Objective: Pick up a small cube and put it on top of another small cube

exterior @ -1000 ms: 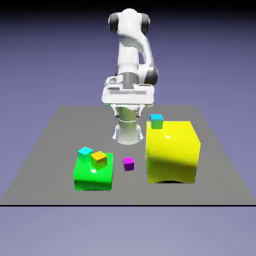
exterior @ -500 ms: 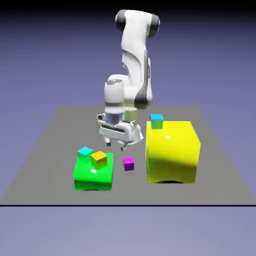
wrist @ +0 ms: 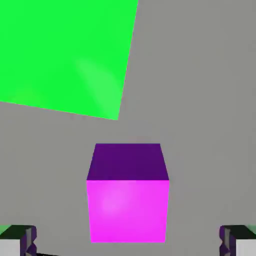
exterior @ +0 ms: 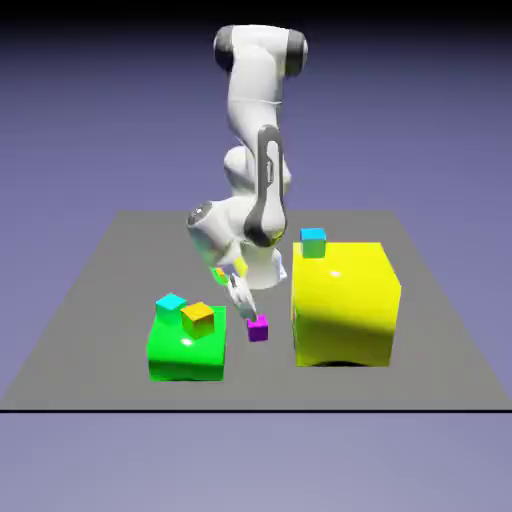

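**Open fingers low over the magenta cube**

Between my two fingertips, seen from the hand view, sits the magenta cube (wrist: 127, 210), large and centred, with its darker purple face turned away from me. My gripper (wrist: 127, 242) is spread to its widest: one grey fingertip (wrist: 17, 241) shows at the bottom corner on one side, its partner at the opposite corner, and both stand clear of the cube's sides. I have hold of nothing. The cube rests on the grey table (wrist: 200, 100).

Beyond the cube, in the same view, a corner of the big green block (wrist: 65, 50) fills the upper part of the picture, apart from the cube with bare table between them.

From the exterior view, my gripper (exterior: 243, 296) reaches down at a slant to just above the magenta cube (exterior: 258, 328), which lies on the table (exterior: 100, 300) between the green block (exterior: 186, 350) and the big yellow block (exterior: 345, 305). The orange cube (exterior: 198, 318) sits on top of the green block, next to a cyan cube (exterior: 171, 303). Another cyan cube (exterior: 313, 241) rests on the far top corner of the yellow block.
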Motion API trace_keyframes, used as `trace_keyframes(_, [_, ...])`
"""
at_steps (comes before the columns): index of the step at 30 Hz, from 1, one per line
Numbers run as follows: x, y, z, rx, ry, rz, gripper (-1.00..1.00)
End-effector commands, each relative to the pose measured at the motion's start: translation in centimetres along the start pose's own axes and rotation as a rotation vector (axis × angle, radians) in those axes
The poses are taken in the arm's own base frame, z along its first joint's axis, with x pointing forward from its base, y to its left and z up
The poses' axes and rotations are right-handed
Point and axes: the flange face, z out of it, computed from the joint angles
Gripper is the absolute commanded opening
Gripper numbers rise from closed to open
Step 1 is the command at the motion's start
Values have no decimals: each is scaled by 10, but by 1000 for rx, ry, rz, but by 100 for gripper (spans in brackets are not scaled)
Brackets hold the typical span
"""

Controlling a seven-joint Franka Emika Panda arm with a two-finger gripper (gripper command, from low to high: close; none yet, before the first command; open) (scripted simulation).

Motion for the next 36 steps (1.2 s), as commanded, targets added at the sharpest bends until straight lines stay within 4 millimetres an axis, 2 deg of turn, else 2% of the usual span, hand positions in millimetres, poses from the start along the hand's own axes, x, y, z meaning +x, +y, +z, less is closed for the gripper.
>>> trace_keyframes(1, [0,-1,6,0,0,0,0])
trace_keyframes(9, [4,-2,53,-1,1,0,0])
trace_keyframes(10, [4,-2,53,-1,1,0,-100])
trace_keyframes(11, [4,-2,53,-1,1,0,-100])
trace_keyframes(21, [-1,2,-7,0,0,0,-100])
trace_keyframes(24, [-1,4,-15,-1,1,1,-100])
trace_keyframes(26, [-18,-10,-26,-42,-25,-62,-100])
trace_keyframes(31, [-45,-53,-75,-104,-51,-183,-100])
trace_keyframes(33, [-51,-68,-99,-126,-44,-224,-100])
trace_keyframes(36, [-46,-94,-143,-116,-15,-235,-100])
